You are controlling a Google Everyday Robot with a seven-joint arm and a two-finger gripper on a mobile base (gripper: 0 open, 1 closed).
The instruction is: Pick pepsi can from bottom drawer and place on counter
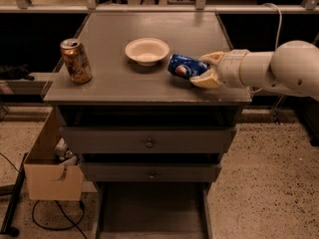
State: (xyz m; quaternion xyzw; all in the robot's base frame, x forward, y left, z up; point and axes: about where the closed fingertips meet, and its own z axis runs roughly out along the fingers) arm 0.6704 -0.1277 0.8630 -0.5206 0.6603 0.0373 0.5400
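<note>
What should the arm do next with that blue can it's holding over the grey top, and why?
Probably settle the pepsi can onto the counter and release it. The gripper grasps it on its side, beside the white bowl, low over bare counter near the front edge, so carrying looks finished and only setting it down remains.
</note>
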